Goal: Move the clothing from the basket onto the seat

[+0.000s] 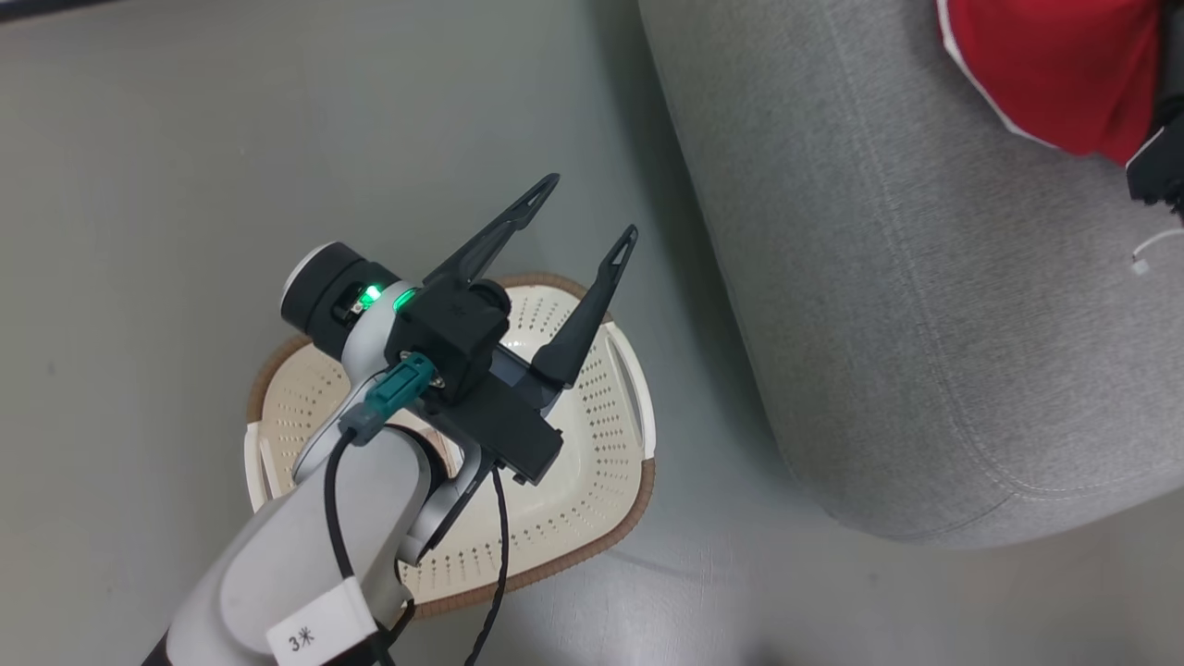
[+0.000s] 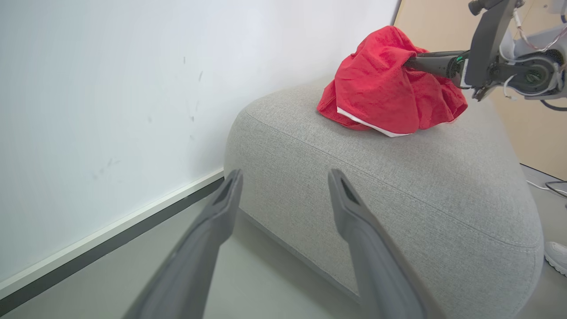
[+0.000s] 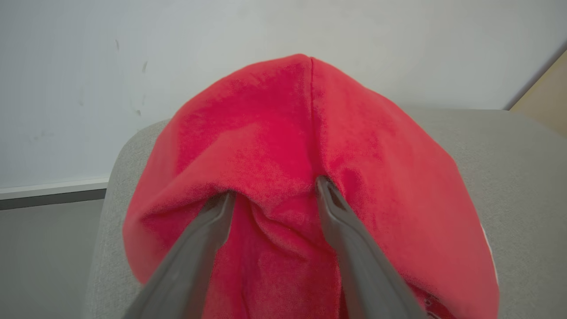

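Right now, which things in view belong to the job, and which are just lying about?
Job:
- clothing, heaped on the seat
- basket, on the floor
- right end effector, open, fingers in the clothing
- left end effector, open, holding nothing

Lying about:
- white shoe, beside the seat
- cable, on the floor

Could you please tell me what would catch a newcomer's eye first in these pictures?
The bright red clothing heaped on the grey seat stands out first, with the right pincer spread open and poking into it. Next, the left pincer hangs open above the cream basket on the floor.
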Motion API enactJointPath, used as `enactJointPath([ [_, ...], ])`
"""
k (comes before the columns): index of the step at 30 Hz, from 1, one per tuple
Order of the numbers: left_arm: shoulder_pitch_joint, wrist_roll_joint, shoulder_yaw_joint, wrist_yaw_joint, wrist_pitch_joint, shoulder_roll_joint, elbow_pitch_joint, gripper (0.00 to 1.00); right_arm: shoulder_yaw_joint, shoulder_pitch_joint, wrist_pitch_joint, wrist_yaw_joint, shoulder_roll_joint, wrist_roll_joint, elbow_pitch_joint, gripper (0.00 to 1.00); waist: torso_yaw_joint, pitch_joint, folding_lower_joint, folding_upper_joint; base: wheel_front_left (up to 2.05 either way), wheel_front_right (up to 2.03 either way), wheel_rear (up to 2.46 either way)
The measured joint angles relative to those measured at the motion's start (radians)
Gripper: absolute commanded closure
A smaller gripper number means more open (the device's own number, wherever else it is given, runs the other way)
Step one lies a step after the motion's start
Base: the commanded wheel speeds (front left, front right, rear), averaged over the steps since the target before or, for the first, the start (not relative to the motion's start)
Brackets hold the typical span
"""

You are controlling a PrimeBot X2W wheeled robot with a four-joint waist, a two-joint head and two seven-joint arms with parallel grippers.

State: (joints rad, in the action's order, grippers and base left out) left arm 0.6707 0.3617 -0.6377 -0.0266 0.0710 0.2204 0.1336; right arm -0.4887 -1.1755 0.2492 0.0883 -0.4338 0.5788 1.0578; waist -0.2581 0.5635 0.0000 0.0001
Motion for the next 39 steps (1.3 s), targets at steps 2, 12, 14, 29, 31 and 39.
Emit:
enactJointPath([
  [2,-0.005,0.007,0.005,0.000,0.010,-0.001,0.013,0.00,-0.003,0.015,0.000,0.001,0.000,-0.003,0.003,0.00,-0.003,-0.016,-0.0001,0.0000,0.00,0.00,0.00],
  [12,-0.087,0.050,0.030,0.016,0.073,-0.009,0.086,0.00,-0.023,0.134,0.004,0.015,0.011,-0.033,-0.048,0.00,-0.010,-0.130,-0.0001,-0.0001,0.00,0.00,0.00],
  [14,-0.105,0.060,0.040,0.019,0.086,-0.010,0.095,0.00,-0.024,0.159,0.005,0.017,0.017,-0.034,-0.065,0.00,-0.009,-0.153,-0.0002,-0.0001,0.00,0.00,0.00],
  [29,-0.287,0.115,0.137,0.094,0.153,0.001,0.149,0.00,-0.002,0.376,0.005,0.007,0.084,-0.035,-0.211,0.00,0.039,-0.328,-0.0003,-0.0002,0.00,0.00,0.00],
  [31,-0.321,0.121,0.151,0.103,0.161,0.006,0.148,0.00,0.005,0.417,0.005,-0.002,0.094,-0.035,-0.240,0.00,0.052,-0.351,-0.0003,-0.0002,0.00,0.00,0.00],
  [39,-0.459,0.136,0.227,0.133,0.173,0.033,0.133,0.00,0.012,0.558,0.005,-0.039,0.130,-0.049,-0.376,0.00,0.112,-0.434,-0.0002,-0.0003,0.00,0.00,0.00],
])
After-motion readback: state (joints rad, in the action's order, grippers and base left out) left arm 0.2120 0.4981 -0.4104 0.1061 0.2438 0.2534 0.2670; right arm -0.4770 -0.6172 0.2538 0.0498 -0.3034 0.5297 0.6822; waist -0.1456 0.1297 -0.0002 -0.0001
